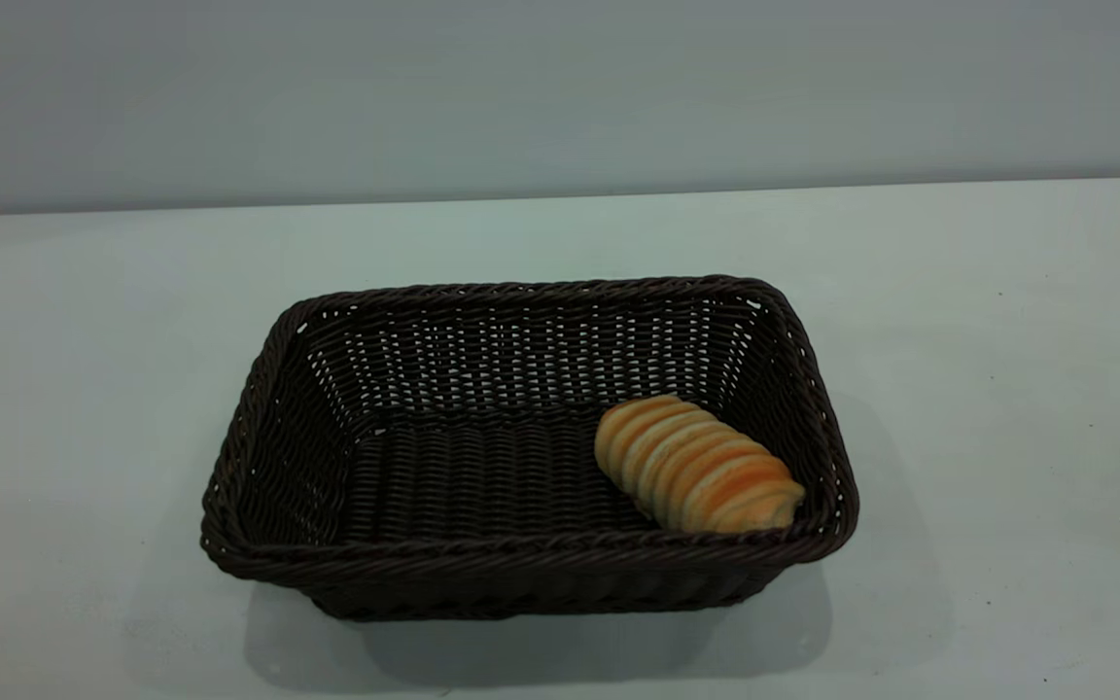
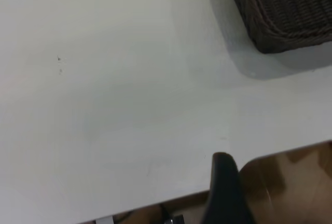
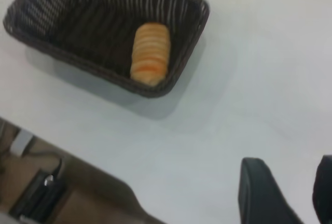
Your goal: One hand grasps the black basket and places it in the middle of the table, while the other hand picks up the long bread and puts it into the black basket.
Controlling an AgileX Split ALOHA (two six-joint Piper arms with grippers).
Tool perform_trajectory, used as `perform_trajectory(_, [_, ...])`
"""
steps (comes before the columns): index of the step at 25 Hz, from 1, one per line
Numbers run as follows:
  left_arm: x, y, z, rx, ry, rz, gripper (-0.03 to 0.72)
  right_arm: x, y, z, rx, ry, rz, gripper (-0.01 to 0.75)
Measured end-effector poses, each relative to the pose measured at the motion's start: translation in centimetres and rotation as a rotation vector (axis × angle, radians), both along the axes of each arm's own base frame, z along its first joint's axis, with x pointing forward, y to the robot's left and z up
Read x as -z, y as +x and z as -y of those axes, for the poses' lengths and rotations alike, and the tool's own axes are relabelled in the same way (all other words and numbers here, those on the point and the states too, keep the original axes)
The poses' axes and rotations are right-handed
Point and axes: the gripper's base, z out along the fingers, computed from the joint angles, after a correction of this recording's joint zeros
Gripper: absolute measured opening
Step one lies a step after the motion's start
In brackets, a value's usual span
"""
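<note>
The black basket [image 1: 521, 544] stands in the middle of the table [image 1: 988, 321]. The long bread [image 1: 696, 465] lies inside it, at its right end, slanting across the floor. Neither gripper shows in the exterior view. In the right wrist view my right gripper [image 3: 290, 168] is partly open and empty, hanging over bare table well away from the basket [image 3: 41, 32], with the bread [image 3: 150, 53] in it. In the left wrist view a part of my left gripper [image 2: 225, 182] shows over the table's edge, far from the basket's corner [image 2: 282, 22].
The table's edge [image 2: 155, 200] and the brown floor beyond it show in the left wrist view. The right wrist view shows the same table edge [image 3: 78, 154] with dark gear [image 3: 39, 195] below it. A grey wall [image 1: 560, 87] stands behind the table.
</note>
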Motion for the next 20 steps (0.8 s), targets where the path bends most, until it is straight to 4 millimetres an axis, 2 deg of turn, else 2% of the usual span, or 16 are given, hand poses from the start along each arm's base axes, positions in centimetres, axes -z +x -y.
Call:
perform_trajectory(5, [0.1, 0.0, 0.0, -0.001, 0.0, -0.002, 0.571, 0.1, -3.2, 1.1, 0.034, 0.023, 0.064, 0.237])
perform_trajectory(9, [0.3, 0.2, 0.1, 0.0, 0.0, -0.002, 0.571, 1.3, -4.4, 1.5, 0.055, 0.055, 0.084, 0.237])
perform_trajectory(14, [0.4, 0.2, 0.1, 0.0, 0.001, -0.004, 0.571, 4.7, -4.7, 1.6, 0.069, 0.056, 0.051, 0.237])
perform_trajectory(20, [0.4, 0.2, 0.1, 0.001, 0.0, -0.001, 0.571, 7.5, -3.8, 1.8, 0.101, 0.021, 0.051, 0.237])
